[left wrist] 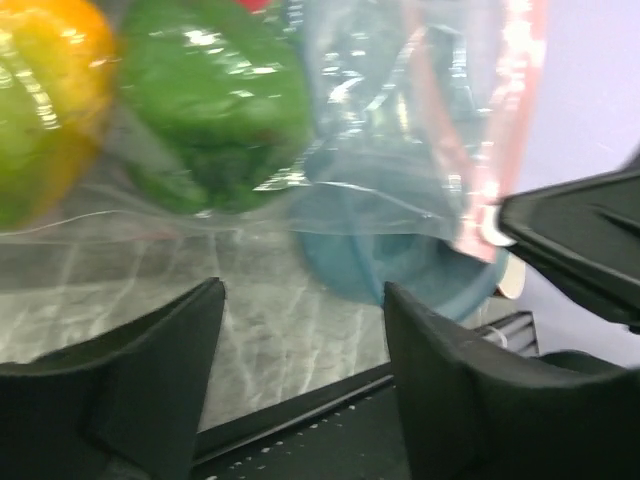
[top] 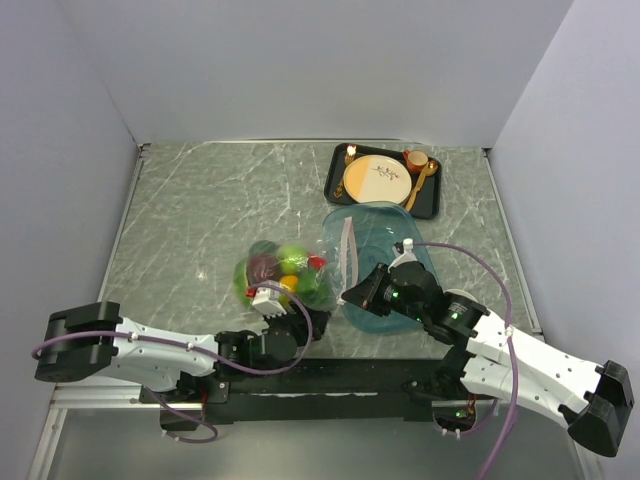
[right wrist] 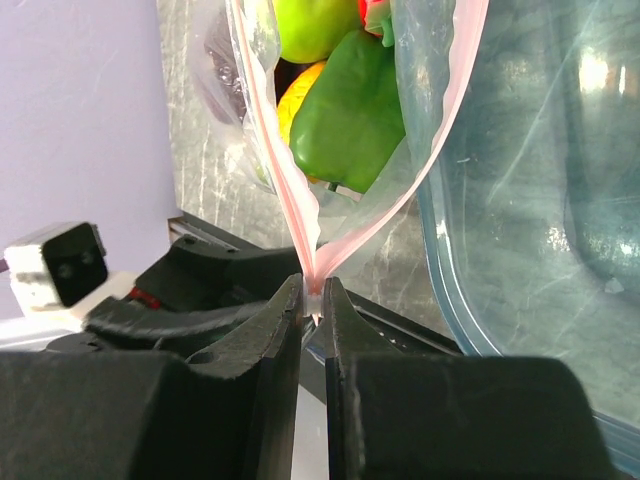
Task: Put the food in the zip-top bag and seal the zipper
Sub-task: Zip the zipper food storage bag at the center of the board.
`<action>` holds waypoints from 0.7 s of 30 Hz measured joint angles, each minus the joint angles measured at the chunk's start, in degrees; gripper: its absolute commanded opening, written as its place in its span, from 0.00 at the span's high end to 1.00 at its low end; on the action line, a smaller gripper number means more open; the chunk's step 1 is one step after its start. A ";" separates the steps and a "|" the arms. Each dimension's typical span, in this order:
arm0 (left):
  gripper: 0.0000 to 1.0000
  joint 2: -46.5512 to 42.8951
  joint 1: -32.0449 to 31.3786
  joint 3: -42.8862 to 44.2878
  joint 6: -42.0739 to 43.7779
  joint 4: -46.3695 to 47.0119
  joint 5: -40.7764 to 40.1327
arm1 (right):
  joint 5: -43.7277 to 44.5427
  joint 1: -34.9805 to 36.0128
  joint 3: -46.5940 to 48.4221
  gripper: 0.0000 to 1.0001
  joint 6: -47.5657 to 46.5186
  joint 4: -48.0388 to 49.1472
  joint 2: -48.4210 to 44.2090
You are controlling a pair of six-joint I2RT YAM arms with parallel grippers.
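At the near edge of the bench (top: 200, 220), the right hand (right wrist: 313, 300) pinches one end of the pale pink zipper (right wrist: 290, 190), whose two strips part above the grip. The left hand (left wrist: 303, 300) stands wide, gripping nothing, just short of the zip-top bag (top: 285, 275). The food (right wrist: 350, 110), green peppers among it, sits inside the bag, beside a teal tray (top: 385, 232). Farther back, a black tray (top: 336, 185) carries a tan plate (top: 377, 179).
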 measured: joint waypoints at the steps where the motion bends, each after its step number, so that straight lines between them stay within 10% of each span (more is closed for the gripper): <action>1: 0.24 0.02 0.00 -0.13 -0.46 -0.85 -0.44 | 0.00 0.00 0.15 1.00 0.00 -0.04 0.00; 7: 0.15 1.01 0.02 -2.08 -5.99 1.73 -0.66 | -0.04 0.00 0.44 1.00 0.04 0.02 0.00; 21: 0.35 16.11 6.45 -6.64 -13.11 23.85 8.70 | 0.09 0.00 0.66 1.00 0.04 -0.35 -1.03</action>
